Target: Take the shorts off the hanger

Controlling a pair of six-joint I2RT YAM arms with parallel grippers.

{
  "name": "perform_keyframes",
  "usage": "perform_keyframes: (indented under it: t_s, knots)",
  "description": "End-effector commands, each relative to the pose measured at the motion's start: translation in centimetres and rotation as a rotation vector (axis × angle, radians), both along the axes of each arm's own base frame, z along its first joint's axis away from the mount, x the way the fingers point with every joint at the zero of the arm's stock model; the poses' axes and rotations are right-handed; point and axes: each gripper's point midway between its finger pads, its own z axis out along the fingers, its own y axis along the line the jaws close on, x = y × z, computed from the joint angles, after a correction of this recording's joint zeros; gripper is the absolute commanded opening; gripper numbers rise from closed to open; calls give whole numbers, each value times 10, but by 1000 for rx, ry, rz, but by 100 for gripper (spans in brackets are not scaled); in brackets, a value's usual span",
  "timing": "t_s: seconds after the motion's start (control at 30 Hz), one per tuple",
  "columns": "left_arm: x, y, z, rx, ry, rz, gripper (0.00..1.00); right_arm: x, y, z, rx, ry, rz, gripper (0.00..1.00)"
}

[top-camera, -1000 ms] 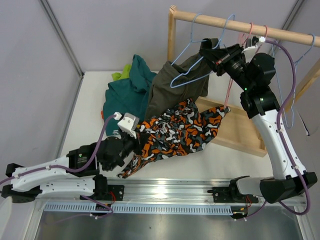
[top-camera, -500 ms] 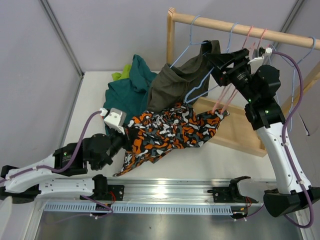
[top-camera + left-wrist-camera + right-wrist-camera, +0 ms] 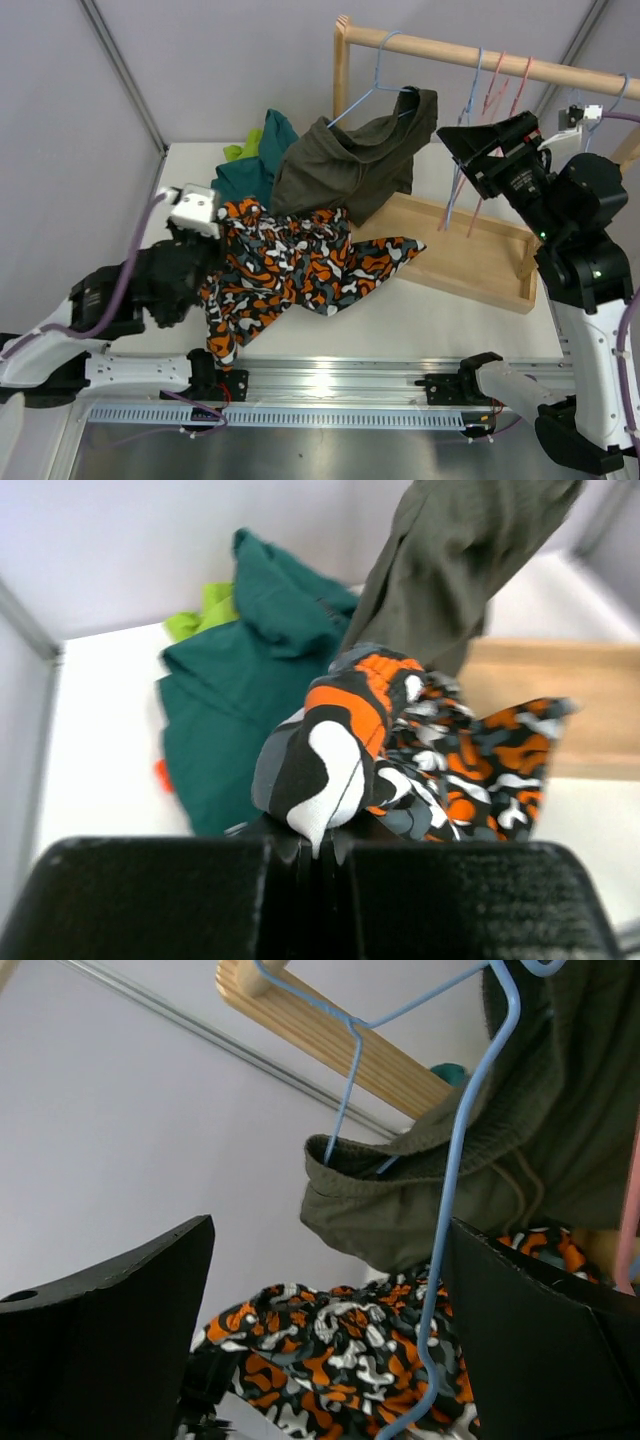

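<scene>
At the lower left of the overhead view, the left pincer [image 3: 322, 842] clamps the orange-black-white camouflage fabric shorts [image 3: 300, 265], which hang above the white surface [image 3: 450, 320]. At the upper right, the right pincer [image 3: 325, 1290] gapes wide beside the olive-grey fabric shorts [image 3: 350, 165], which hang on a thin blue wire hanger [image 3: 375, 85].

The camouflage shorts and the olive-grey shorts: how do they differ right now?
The camouflage shorts carry an orange, black and white print, while the olive-grey shorts are one plain colour. The camouflage shorts hang from the left gripper above the table, and the olive-grey shorts hang from a blue hanger on the wooden rail. The left gripper pinches the camouflage shorts; no gripper holds the olive-grey shorts. Both are soft fabric.
</scene>
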Motion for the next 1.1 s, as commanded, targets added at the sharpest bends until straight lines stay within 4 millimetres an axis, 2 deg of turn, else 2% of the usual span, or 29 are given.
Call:
perform_keyframes:
  t_s: [0.0, 0.17, 0.33, 0.4, 0.43, 0.47, 0.5, 0.53, 0.63, 0.67, 0.7, 0.73, 0.77, 0.8, 0.87, 0.9, 0.93, 0.97, 1.0, 1.03, 1.07]
  knots:
    - [12, 4, -9, 166, 15, 45, 0, -19, -27, -15, -191, 40, -103, 99]
    - [27, 33, 1, 166, 13, 125, 0, -33, -56, -43, -320, 110, -211, 99]
    - [35, 90, 21, 279, -5, 358, 0, -43, -75, -62, -424, 153, -270, 99]
    - [38, 103, 30, 285, -8, 418, 0, -51, -85, -64, -440, 151, -304, 100]
    - [39, 121, 36, 283, -5, 488, 0, -54, -87, -65, -448, 147, -313, 100]
    - [40, 128, 42, 269, -9, 511, 0, -60, -91, -65, -456, 138, -322, 99]
    - [45, 138, 42, 279, 14, 559, 0, -62, -92, -64, -460, 132, -322, 99]
    - [44, 147, 55, 256, -3, 591, 0, -65, -93, -64, -461, 128, -326, 99]
    - [56, 164, 60, 272, 19, 694, 0, -73, -95, -63, -469, 116, -321, 99]
    - [53, 170, 74, 238, -2, 724, 0, -75, -94, -63, -473, 112, -311, 99]
    - [54, 179, 75, 206, 7, 777, 0, -76, -94, -62, -473, 111, -307, 100]
    - [64, 180, 78, 194, 19, 780, 0, -77, -90, -62, -473, 102, -288, 99]
    - [66, 183, 86, 158, 4, 788, 0, -77, -88, -62, -475, 100, -275, 99]
    - [64, 196, 96, 104, -20, 837, 0, -77, -87, -62, -482, 97, -267, 99]
    - [91, 187, 95, 53, -12, 772, 0, -77, -84, -62, -484, 87, -248, 99]
    - [87, 190, 120, -4, -73, 783, 0, -76, -82, -64, -489, 87, -241, 99]
    - [110, 184, 116, 6, -46, 758, 0, -77, -81, -63, -486, 78, -235, 99]
    - [118, 181, 123, -4, -60, 740, 0, -77, -80, -62, -484, 73, -230, 99]
    - [112, 180, 152, -49, -142, 729, 0, -77, -79, -63, -483, 69, -226, 100]
    - [118, 178, 158, -63, -163, 721, 0, -77, -79, -64, -483, 63, -223, 99]
    - [134, 172, 164, -74, -179, 696, 0, -77, -77, -66, -480, 61, -217, 99]
